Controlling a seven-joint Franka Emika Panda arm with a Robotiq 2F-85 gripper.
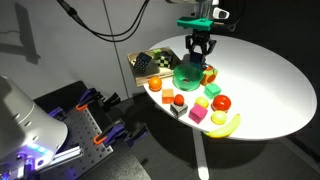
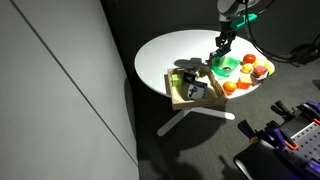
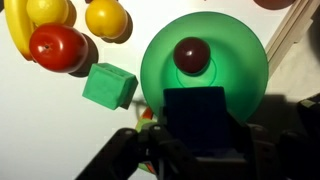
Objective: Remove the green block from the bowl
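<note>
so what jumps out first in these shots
The shiny green bowl fills the wrist view's middle, a dark red round thing inside it. Above it the end effector grips a blue-teal block; fruit and blocks crowd the round white table beside it.

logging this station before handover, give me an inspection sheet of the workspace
surface: white round table, nothing spilled seen
job's things: green block, dark blue here, in the gripper above the green bowl
clutter: dark red ball in bowl; green cube beside it; tomato, banana, checkered object
gripper: appears shut on the block
cables: black cable hanging behind
surroundings: clamps on bench, grey wall
</note>
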